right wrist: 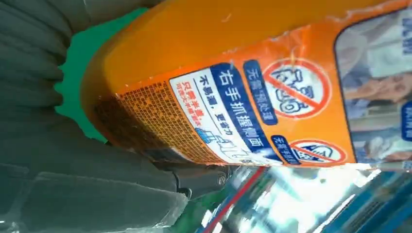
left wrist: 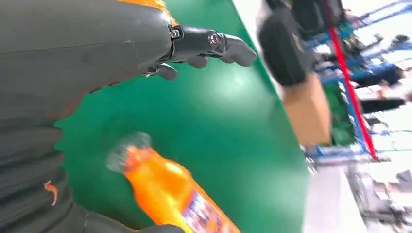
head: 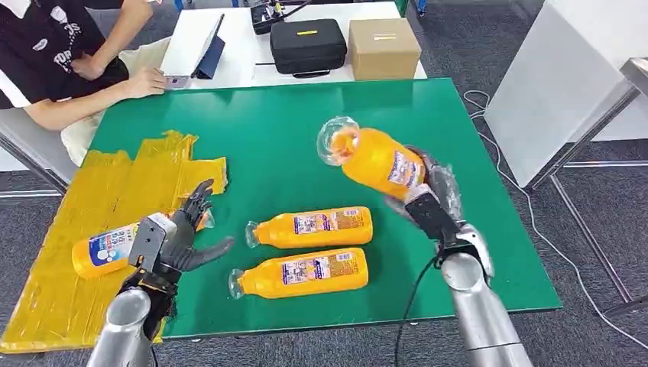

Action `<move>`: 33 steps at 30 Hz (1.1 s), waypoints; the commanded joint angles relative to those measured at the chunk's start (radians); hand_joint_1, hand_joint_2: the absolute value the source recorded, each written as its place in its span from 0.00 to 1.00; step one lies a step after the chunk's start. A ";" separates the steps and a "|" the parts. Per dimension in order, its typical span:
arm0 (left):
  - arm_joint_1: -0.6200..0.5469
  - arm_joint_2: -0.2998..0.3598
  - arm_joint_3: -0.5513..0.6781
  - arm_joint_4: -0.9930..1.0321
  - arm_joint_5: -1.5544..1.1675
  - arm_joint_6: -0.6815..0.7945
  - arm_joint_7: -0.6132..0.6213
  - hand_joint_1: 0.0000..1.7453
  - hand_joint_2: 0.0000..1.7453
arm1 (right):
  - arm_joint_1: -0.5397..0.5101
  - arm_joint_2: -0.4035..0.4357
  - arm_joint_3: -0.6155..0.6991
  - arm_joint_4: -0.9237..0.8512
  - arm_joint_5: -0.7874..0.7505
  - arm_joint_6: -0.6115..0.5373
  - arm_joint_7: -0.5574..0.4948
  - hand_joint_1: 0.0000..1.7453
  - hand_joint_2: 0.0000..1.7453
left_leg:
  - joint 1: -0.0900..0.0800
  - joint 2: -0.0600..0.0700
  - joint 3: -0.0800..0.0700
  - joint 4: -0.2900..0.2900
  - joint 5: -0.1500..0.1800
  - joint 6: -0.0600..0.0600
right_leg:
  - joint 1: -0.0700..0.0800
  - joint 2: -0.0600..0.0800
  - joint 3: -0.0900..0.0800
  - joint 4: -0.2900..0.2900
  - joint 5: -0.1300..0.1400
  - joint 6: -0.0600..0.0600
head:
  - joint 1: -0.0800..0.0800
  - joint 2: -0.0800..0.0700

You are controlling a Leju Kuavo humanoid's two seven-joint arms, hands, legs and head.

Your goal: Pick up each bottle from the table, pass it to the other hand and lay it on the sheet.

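My right hand (head: pixel 432 195) grips an orange bottle (head: pixel 372 158) by its base and holds it above the green table (head: pixel 267 138), clear cap end tilted up to the left; its label (right wrist: pixel 252 107) is close in the right wrist view. Two more orange bottles (head: pixel 313 227) (head: pixel 302 274) lie side by side on the table in front of me. A fourth orange bottle (head: pixel 103 248) lies on the yellow sheet (head: pixel 92 199) at the left. My left hand (head: pixel 179 237) hovers beside it with fingers (left wrist: pixel 214 46) spread, holding nothing. One lying bottle (left wrist: pixel 170 191) shows in the left wrist view.
A person (head: pixel 69 53) sits at the far left corner of the table with an arm on it. Behind the green table stands a white table with a black case (head: pixel 308 46), a cardboard box (head: pixel 383 47) and a tablet (head: pixel 195 46). A white panel (head: pixel 558 84) stands at the right.
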 commanded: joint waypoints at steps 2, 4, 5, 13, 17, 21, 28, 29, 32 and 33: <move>-0.138 0.005 -0.178 0.031 0.041 -0.037 0.022 0.00 1.00 | -0.091 0.066 0.186 0.266 -0.172 0.180 -0.040 1.00 1.00 | 0.002 0.000 0.002 0.001 -0.001 -0.002 | 0.002 -0.001 0.003 -0.001 0.000 0.000 | 0.000 0.000; -0.146 0.009 -0.202 0.038 0.046 -0.041 0.023 0.00 1.00 | -0.114 0.073 0.211 0.313 -0.207 0.218 -0.048 1.00 1.00 | 0.003 0.002 0.004 0.000 -0.001 -0.003 | 0.003 0.001 0.005 -0.002 0.000 0.000 | 0.000 0.000; -0.163 0.008 -0.223 0.058 0.056 -0.047 0.024 0.00 1.00 | -0.132 0.073 0.231 0.344 -0.230 0.239 -0.052 1.00 1.00 | 0.002 0.002 0.003 0.000 -0.001 -0.002 | 0.002 0.001 0.004 -0.001 0.000 0.000 | 0.000 0.000; -0.195 0.004 -0.277 0.095 0.083 -0.055 0.009 0.00 1.00 | -0.136 0.082 0.286 0.372 -0.280 0.316 -0.051 1.00 1.00 | 0.001 0.000 0.003 0.000 -0.001 -0.002 | 0.002 -0.001 0.004 -0.001 -0.001 0.000 | 0.000 0.000; -0.205 0.005 -0.303 0.089 0.101 -0.057 0.006 0.00 1.00 | -0.152 0.081 0.308 0.398 -0.283 0.321 -0.046 1.00 1.00 | 0.001 0.000 0.001 0.000 0.000 -0.002 | 0.001 -0.001 0.002 -0.001 0.000 0.000 | 0.000 0.000; -0.183 0.007 -0.347 0.028 0.107 -0.061 0.003 0.00 1.00 | -0.168 0.084 0.324 0.432 -0.286 0.322 -0.054 1.00 1.00 | 0.002 0.000 0.003 0.000 -0.001 -0.003 | 0.002 -0.001 0.005 -0.002 -0.001 0.000 | 0.000 0.000; -0.167 0.018 -0.410 -0.034 0.128 -0.049 0.021 0.00 1.00 | -0.177 0.087 0.348 0.451 -0.295 0.319 -0.071 1.00 1.00 | 0.000 0.000 0.001 -0.001 0.000 -0.002 | 0.001 0.000 0.002 -0.001 0.000 0.000 | 0.000 0.000; -0.167 0.018 -0.410 -0.034 0.128 -0.049 0.021 0.00 1.00 | -0.177 0.087 0.348 0.451 -0.295 0.319 -0.071 1.00 1.00 | 0.001 0.001 0.003 0.000 -0.001 -0.002 | 0.001 -0.001 0.004 -0.001 -0.001 0.000 | 0.000 0.000; -0.171 0.018 -0.413 -0.023 0.133 -0.046 0.022 0.00 1.00 | -0.178 0.089 0.352 0.450 -0.297 0.319 -0.072 1.00 1.00 | 0.001 0.001 0.003 0.000 -0.002 -0.003 | 0.001 0.000 0.004 -0.001 -0.001 0.000 | 0.000 0.000; -0.168 0.016 -0.415 -0.021 0.136 -0.046 0.022 0.00 1.00 | -0.179 0.092 0.354 0.451 -0.297 0.316 -0.071 1.00 1.00 | 0.000 0.001 0.002 -0.001 -0.001 -0.002 | 0.001 0.000 0.002 -0.001 0.000 0.000 | 0.000 0.000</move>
